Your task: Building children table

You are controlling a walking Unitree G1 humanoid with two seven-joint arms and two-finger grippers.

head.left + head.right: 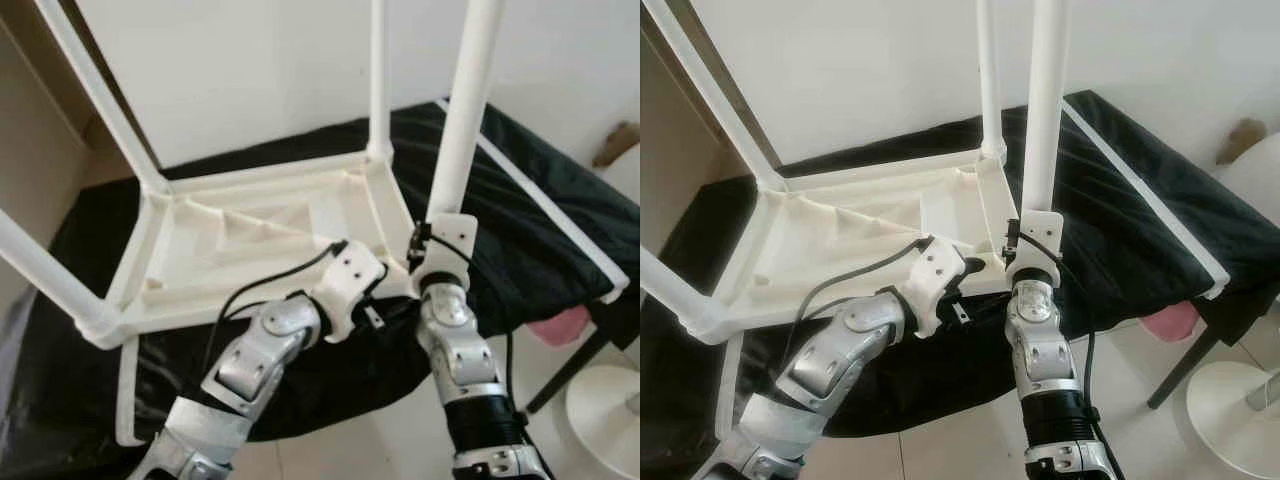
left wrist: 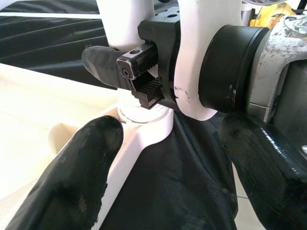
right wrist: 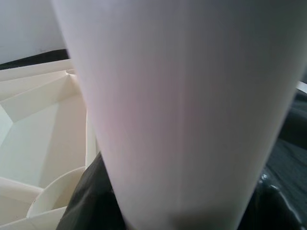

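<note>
Right gripper [image 1: 432, 252] pinches the 4th leg [image 1: 462, 110]; left gripper [image 1: 372, 290], spread, steadies the upturned tabletop [image 1: 255, 235]; tilt could jam the socket

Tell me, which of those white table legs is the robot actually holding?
The near right leg, at the corner closest to the robot. The right gripper clamps it just above its socket; the other three legs stand untouched in the upturned tabletop.

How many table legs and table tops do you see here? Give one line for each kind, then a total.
Legs: 4 (near left, far left, far right, and one held by the right gripper at the near right corner)
Tops: 1, upside down
Total: 5
</note>
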